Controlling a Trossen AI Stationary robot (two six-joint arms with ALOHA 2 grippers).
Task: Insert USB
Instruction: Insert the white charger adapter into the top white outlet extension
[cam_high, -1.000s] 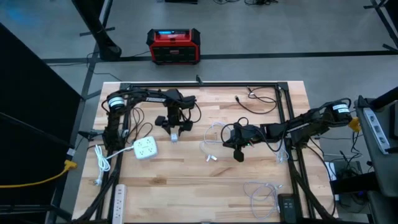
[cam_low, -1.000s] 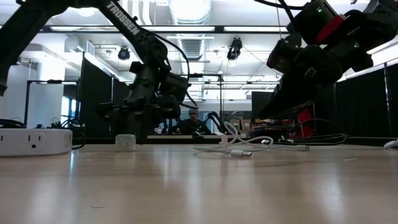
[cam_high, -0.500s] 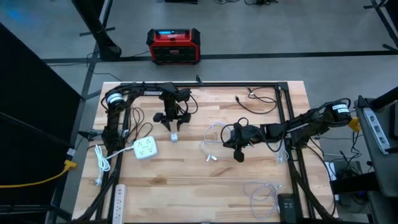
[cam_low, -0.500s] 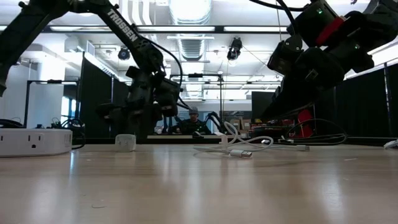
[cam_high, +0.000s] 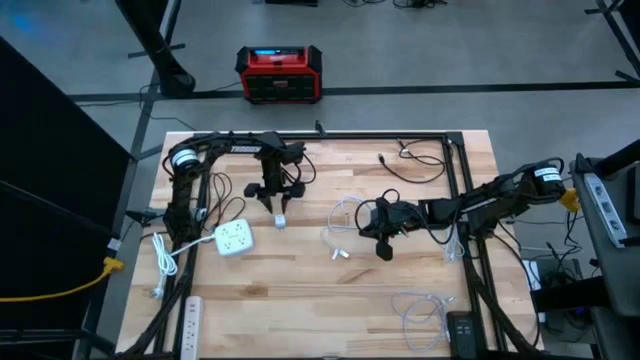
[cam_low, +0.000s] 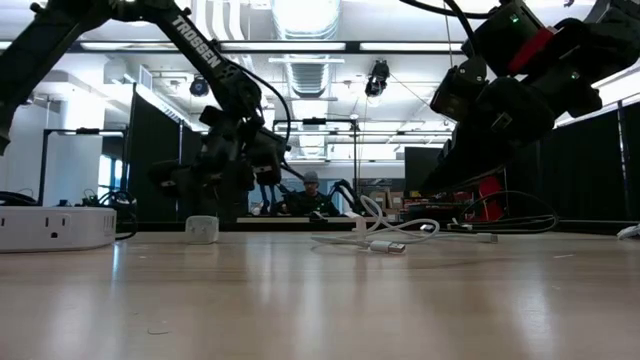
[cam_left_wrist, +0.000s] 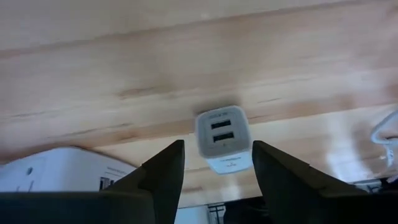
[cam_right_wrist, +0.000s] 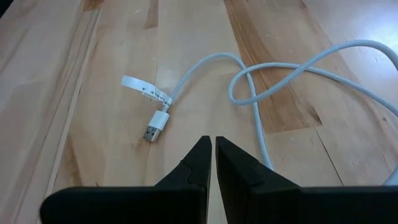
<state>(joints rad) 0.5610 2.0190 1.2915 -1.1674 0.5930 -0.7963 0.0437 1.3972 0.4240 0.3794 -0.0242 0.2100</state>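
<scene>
The left gripper (cam_left_wrist: 214, 165) is held open just above the white USB charger (cam_left_wrist: 222, 138), which stands on the surface (cam_high: 300, 290) left of centre; its fingers should be lowered evenly astride it. The right gripper (cam_right_wrist: 211, 146) is kept closed and empty near the cable's USB plug (cam_right_wrist: 156, 130)

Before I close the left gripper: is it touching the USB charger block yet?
Apart. In the left wrist view the charger block sits between the left gripper fingers, with bare wood visible on both sides of it.
</scene>
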